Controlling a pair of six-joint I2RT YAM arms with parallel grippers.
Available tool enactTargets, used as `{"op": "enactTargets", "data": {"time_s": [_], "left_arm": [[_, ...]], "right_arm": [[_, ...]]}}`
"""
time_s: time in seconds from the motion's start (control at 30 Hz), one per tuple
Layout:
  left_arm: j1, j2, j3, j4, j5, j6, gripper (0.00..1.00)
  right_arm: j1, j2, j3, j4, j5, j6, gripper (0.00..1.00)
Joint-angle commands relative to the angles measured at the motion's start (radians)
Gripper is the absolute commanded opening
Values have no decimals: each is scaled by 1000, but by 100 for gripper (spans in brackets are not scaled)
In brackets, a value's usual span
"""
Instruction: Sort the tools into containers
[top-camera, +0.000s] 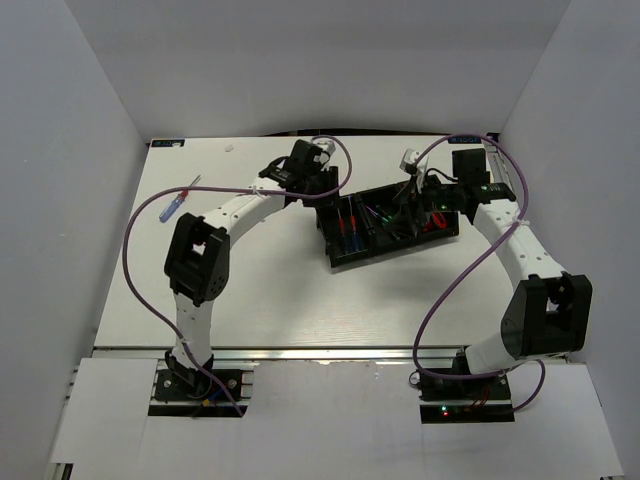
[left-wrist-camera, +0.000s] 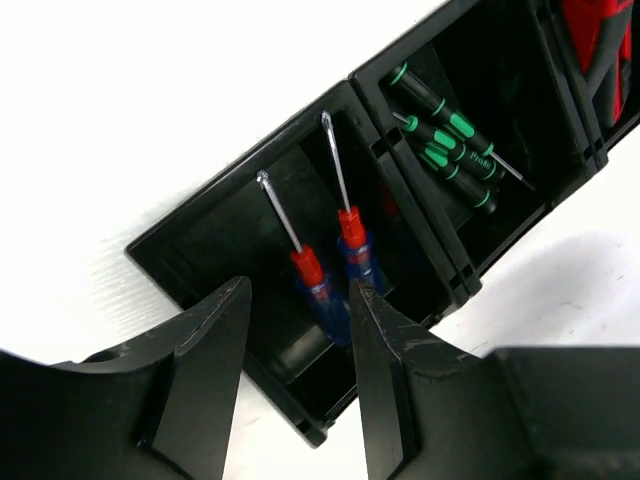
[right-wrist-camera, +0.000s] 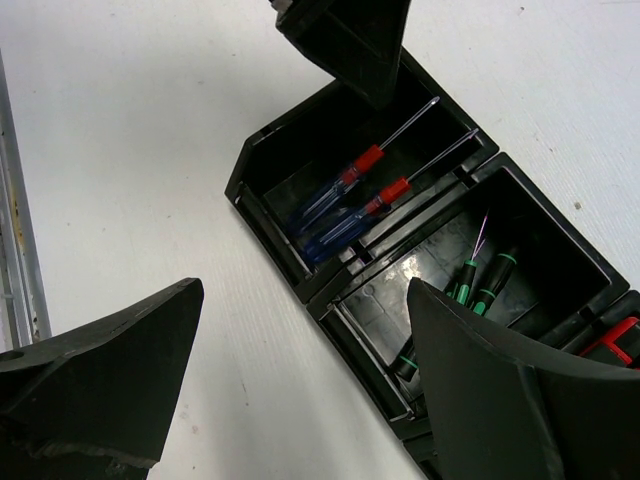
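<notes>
My left gripper (left-wrist-camera: 298, 300) hung over the tray's (left-wrist-camera: 240, 165) end compartment, jaws parted, holding nothing. The right gripper (right-wrist-camera: 300, 300) gaped wide above the tray, also empty. One screwdriver (top-camera: 178, 203) lay well left of the tray. I judged it best to rise clear of the tray wall, then pinch that handle crosswise. Only the top view showed it. The left wrist showed two blue screwdrivers (left-wrist-camera: 308, 268) and green-marked ones (left-wrist-camera: 450, 140) binned.
</notes>
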Motion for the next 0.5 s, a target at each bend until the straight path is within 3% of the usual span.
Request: {"op": "enactTargets", "data": {"time_s": [0.0,0.23,0.37,0.47], "left_arm": [[10,-124,-23,-6,-26,86,55],[197,-259,-218,-21,-101,285,52],[309,-272,-310,-11,-352,489,58],[372,-255,-351,72,-500,580,74]], "right_arm": [[-6,-14,7,2,-11,-16,89],[-6,0,-6,13,-15,-26,89],[-4,18,-3,20,-25,-22,89],[-4,35,3,23,-41,-14,89]]}}
